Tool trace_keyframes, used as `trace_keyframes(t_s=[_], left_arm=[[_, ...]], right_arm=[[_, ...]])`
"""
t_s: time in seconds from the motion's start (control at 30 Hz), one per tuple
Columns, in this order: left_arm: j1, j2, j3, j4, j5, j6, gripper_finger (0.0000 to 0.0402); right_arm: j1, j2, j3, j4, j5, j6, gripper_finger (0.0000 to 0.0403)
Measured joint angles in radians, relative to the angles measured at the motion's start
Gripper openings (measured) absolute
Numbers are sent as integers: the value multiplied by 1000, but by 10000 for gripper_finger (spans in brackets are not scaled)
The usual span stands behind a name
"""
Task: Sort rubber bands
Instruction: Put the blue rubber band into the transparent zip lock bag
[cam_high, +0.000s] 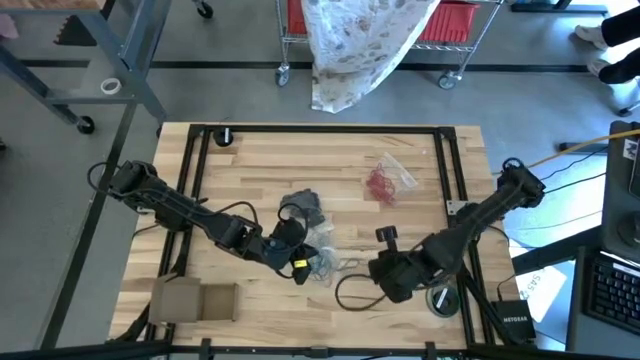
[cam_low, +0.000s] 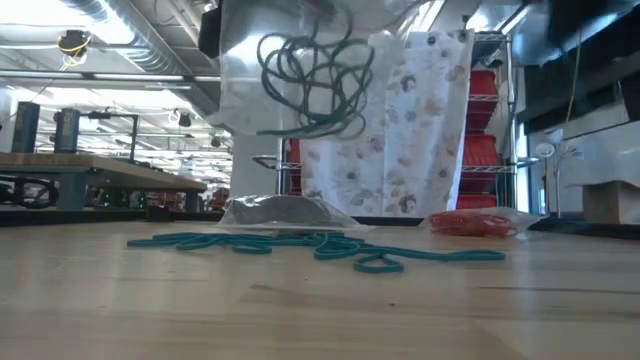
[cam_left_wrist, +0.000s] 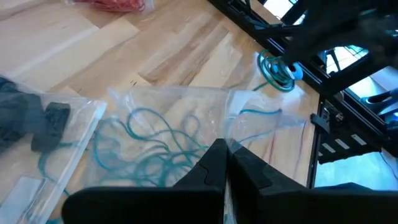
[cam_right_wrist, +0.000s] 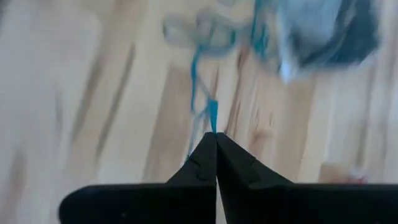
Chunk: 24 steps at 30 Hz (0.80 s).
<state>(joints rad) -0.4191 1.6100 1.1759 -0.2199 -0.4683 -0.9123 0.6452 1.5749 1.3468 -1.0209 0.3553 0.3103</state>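
So from overhead, the left arm came in from the left edge of the frame and stretched diagonally down toward the centre, with the left gripper (cam_high: 298, 262) sitting low at the middle of the table (cam_high: 250, 170), right over a clear bag (cam_high: 322, 250) with teal bands (cam_high: 325, 262) in it. In its own wrist cam the fingers (cam_left_wrist: 214, 165) were pressed together on the bag's (cam_left_wrist: 168, 118) edge, so pinched tight on the plastic, teal bands (cam_left_wrist: 155, 149) tangled inside. The right arm reached in from the right edge, elbow up near the table's right rim, folding down-left so the right gripper (cam_high: 385, 240) sat in the lower middle-right of the frame. Its wrist cam showed the two fingers (cam_right_wrist: 202, 163) closed to a point with a teal band (cam_right_wrist: 211, 115) nipped right at the tips, the strand running up the frame toward a blurry dark bundle at upper right. The low cam had the bag (cam_low: 300, 70) hanging up in the top centre with teal loops (cam_low: 315, 75) in it, more teal bands (cam_low: 320, 245) strewn flat across the wood in the middle. Red bands (cam_high: 382, 183) were in their own bag at upper right of centre overhead, and the dark grey ones (cam_high: 303, 204) were bagged just above the left gripper. An open cardboard box stood at lower left.
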Motion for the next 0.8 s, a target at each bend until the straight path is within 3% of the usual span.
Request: trace_keyframes(t_s=[0.5,0.8], left_arm=[[2,13,0,-3,-68,-34,0],[8,56,0,8,-87,-90,0]], right_arm=[[16,0,314,35,38,-58,1],[12,-1,361,201,87,-167,1]])
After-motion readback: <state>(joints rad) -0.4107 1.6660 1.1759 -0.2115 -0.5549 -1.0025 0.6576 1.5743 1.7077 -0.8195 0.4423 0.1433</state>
